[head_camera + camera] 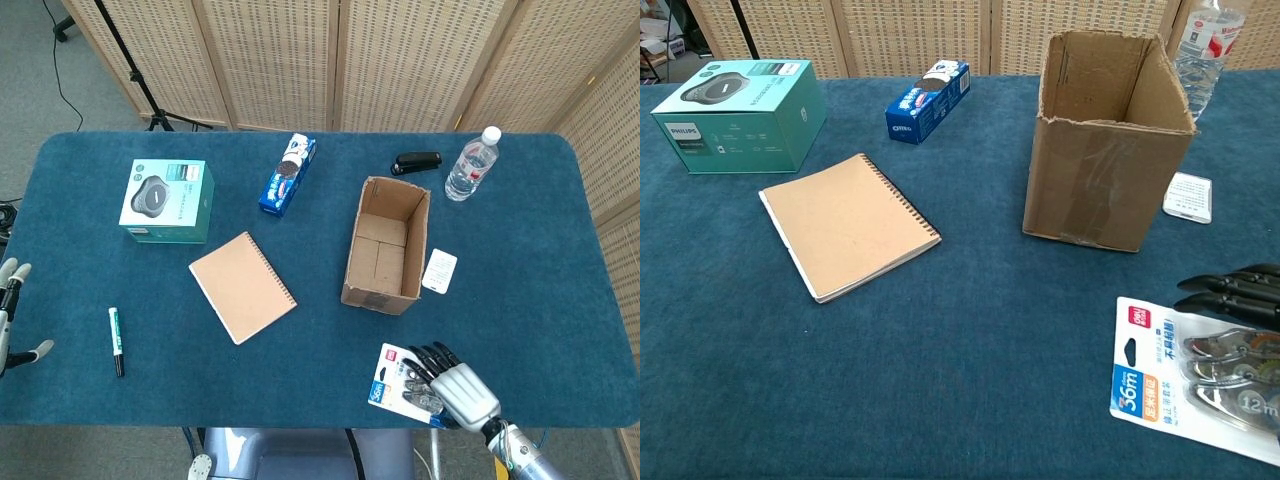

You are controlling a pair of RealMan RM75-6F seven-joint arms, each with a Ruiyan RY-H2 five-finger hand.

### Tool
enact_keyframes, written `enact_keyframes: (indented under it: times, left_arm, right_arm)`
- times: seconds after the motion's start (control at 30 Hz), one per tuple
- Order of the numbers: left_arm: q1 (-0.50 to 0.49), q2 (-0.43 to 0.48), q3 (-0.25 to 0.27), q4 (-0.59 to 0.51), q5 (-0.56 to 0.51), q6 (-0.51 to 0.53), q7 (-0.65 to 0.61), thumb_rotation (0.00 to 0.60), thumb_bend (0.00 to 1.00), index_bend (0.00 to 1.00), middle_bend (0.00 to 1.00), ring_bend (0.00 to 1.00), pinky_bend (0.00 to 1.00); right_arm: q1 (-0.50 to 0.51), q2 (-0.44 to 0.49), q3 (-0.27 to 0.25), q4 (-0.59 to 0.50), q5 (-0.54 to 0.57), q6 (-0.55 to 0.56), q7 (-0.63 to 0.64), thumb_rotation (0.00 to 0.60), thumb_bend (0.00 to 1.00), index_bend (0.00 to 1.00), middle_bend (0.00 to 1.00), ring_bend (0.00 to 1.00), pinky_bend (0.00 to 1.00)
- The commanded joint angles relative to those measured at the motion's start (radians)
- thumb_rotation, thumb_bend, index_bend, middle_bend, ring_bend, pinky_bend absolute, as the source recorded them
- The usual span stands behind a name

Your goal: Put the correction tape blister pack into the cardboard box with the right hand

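The correction tape blister pack lies flat near the table's front edge, right of centre. My right hand hovers over the pack's right half with its fingers spread, holding nothing. The open cardboard box stands just behind the pack, its inside bare. At the far left edge my left hand shows with fingers apart, away from everything.
A tan spiral notebook, a green boxed device, a blue Oreo pack, a marker, a black stapler, a water bottle and a small white card lie around the blue table.
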Motion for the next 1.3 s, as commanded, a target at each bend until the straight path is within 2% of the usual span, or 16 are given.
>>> enact_keyframes:
  times: [0.03, 0.17, 0.2, 0.27, 0.3, 0.37, 0.43, 0.53, 0.63, 0.9, 1.07, 1.3]
  left_arm:
    - [-0.001, 0.000, -0.001, 0.000, -0.002, -0.003, 0.001, 0.600, 0.00, 0.00, 0.00, 0.00, 0.00]
    - [-0.001, 0.000, 0.000, 0.000, -0.002, -0.003, -0.001, 0.600, 0.00, 0.00, 0.00, 0.00, 0.00]
    - [-0.001, 0.001, -0.001, 0.000, -0.002, -0.002, -0.002, 0.600, 0.00, 0.00, 0.00, 0.00, 0.00]
    - [-0.001, 0.001, -0.001, 0.000, -0.004, -0.002, -0.005, 0.600, 0.00, 0.00, 0.00, 0.00, 0.00]
    - [-0.001, 0.002, -0.002, 0.000, -0.004, -0.002, -0.007, 0.600, 0.00, 0.00, 0.00, 0.00, 0.00]
    - [-0.002, 0.003, -0.003, 0.000, -0.006, -0.004, -0.008, 0.600, 0.00, 0.00, 0.00, 0.00, 0.00]
    - [-0.003, 0.003, -0.003, 0.000, -0.007, -0.006, -0.008, 0.600, 0.00, 0.00, 0.00, 0.00, 0.00]
    - [-0.004, 0.003, -0.001, 0.001, -0.007, -0.011, -0.006, 0.600, 0.00, 0.00, 0.00, 0.00, 0.00]
    - [-0.004, 0.003, -0.002, 0.000, -0.009, -0.010, -0.005, 0.600, 0.00, 0.00, 0.00, 0.00, 0.00]
    - [-0.006, 0.004, -0.002, 0.001, -0.012, -0.013, -0.007, 0.600, 0.00, 0.00, 0.00, 0.00, 0.00]
    - [-0.005, 0.006, -0.003, 0.000, -0.013, -0.013, -0.011, 0.600, 0.00, 0.00, 0.00, 0.00, 0.00]
    - [-0.005, 0.010, -0.002, -0.003, -0.010, -0.011, -0.015, 0.600, 0.00, 0.00, 0.00, 0.00, 0.00]
  right_arm:
    - [0.004, -0.016, 0.005, -0.002, 0.012, -0.003, -0.015, 0.600, 0.00, 0.00, 0.00, 0.00, 0.00]
    - [0.009, -0.039, 0.013, 0.011, 0.037, -0.013, -0.033, 0.600, 0.00, 0.00, 0.00, 0.00, 0.01]
    - [0.011, -0.045, 0.015, 0.016, 0.044, -0.015, -0.038, 0.600, 0.00, 0.01, 0.02, 0.02, 0.04]
    - [0.013, -0.055, 0.019, 0.023, 0.054, -0.017, -0.045, 0.600, 0.00, 0.08, 0.10, 0.12, 0.19]
    - [0.013, -0.062, 0.022, 0.028, 0.051, -0.009, -0.046, 0.600, 0.00, 0.14, 0.20, 0.23, 0.31]
    - [0.010, -0.079, 0.023, 0.047, 0.032, 0.019, -0.041, 0.600, 0.00, 0.23, 0.30, 0.34, 0.41]
    - [0.009, -0.090, 0.019, 0.060, 0.018, 0.033, -0.026, 0.600, 0.05, 0.30, 0.38, 0.42, 0.48]
    - [0.014, -0.100, 0.014, 0.075, 0.004, 0.040, -0.010, 0.600, 0.25, 0.41, 0.49, 0.52, 0.56]
    - [0.017, -0.105, 0.006, 0.084, -0.013, 0.052, 0.011, 0.600, 0.38, 0.45, 0.53, 0.55, 0.57]
    - [0.013, -0.035, -0.017, 0.050, -0.079, 0.135, 0.081, 0.600, 0.45, 0.47, 0.55, 0.56, 0.57]
    - [0.001, 0.080, -0.019, 0.022, -0.117, 0.238, 0.167, 0.600, 0.47, 0.47, 0.55, 0.56, 0.57]
    - [-0.040, 0.265, 0.032, 0.029, -0.056, 0.391, 0.287, 0.600, 0.54, 0.47, 0.55, 0.56, 0.57]
